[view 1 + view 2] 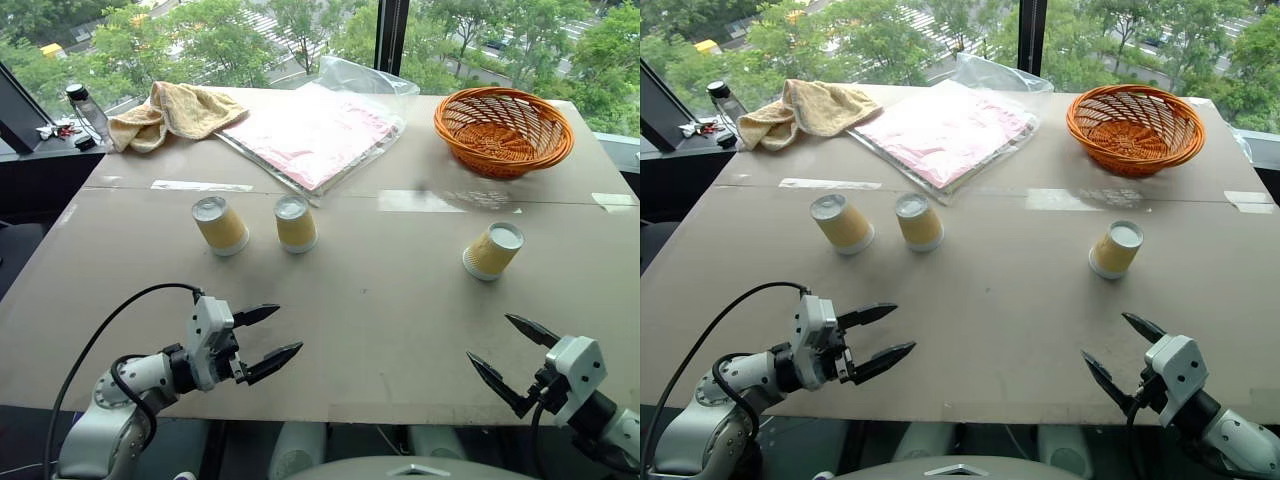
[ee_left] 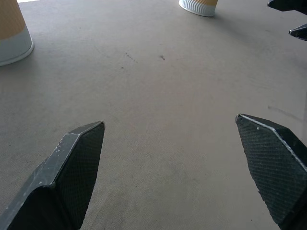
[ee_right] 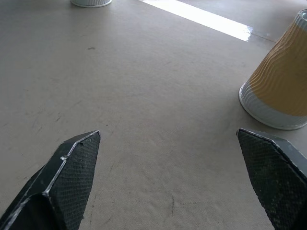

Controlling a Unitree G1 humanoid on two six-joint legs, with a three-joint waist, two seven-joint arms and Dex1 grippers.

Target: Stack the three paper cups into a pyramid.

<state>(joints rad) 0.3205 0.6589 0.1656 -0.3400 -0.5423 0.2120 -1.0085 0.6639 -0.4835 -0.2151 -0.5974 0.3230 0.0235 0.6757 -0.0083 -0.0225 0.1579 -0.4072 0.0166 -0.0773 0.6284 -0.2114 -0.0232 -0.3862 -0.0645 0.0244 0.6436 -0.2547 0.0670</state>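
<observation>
Two upturned cups (image 1: pixel 220 225) (image 1: pixel 296 222) stood side by side mid-table; the third cup (image 1: pixel 492 250) sat apart, ahead of the right tool (image 1: pixel 505 358), the nearer one. Both it and the left tool (image 1: pixel 268 340) gaped wide, empty

At the table's far left corner, a small clutter of objects (image 1: pixel 58 130) beside a dark-capped bottle (image 1: pixel 88 110) is too small to identify. The right arm runs off the frame's lower right behind its gripper (image 1: pixel 508 360). In the left wrist view, both visible paper cups, one (image 2: pixel 13 33) and another (image 2: pixel 199 5), are cut by the frame edge, showing rim ends and some of the yellow bodies.
</observation>
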